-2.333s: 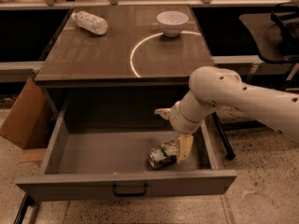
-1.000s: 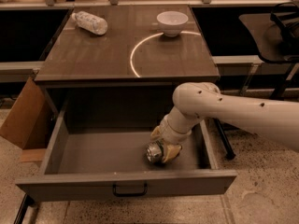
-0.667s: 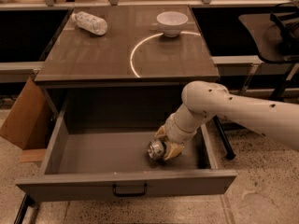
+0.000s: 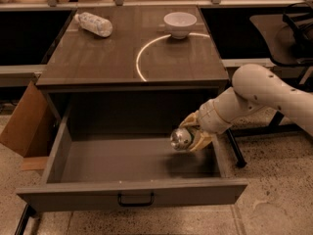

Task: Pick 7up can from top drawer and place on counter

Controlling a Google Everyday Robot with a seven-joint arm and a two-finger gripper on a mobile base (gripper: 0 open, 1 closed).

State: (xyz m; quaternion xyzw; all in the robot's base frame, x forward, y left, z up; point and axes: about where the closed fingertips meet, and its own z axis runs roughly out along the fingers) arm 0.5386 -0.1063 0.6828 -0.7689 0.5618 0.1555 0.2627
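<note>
The 7up can (image 4: pixel 181 138) lies sideways in my gripper (image 4: pixel 191 134), its shiny silver end facing left. The gripper is shut on the can and holds it above the floor of the open top drawer (image 4: pixel 132 192), near the drawer's right side. The can casts a shadow on the drawer bottom beneath it. My white arm (image 4: pixel 254 94) reaches in from the right. The brown glossy counter (image 4: pixel 98 58) with its pale circle line stands above and behind the drawer.
A clear plastic bottle (image 4: pixel 95 23) lies at the counter's back left. A white bowl (image 4: pixel 180 23) sits at the back on the circle line. A cardboard box (image 4: pixel 24 124) leans at the left of the cabinet. A dark chair (image 4: pixel 293 31) stands at the right.
My gripper closed on the can at the drawer bottom and has lifted it up and slightly right, off the drawer floor.
</note>
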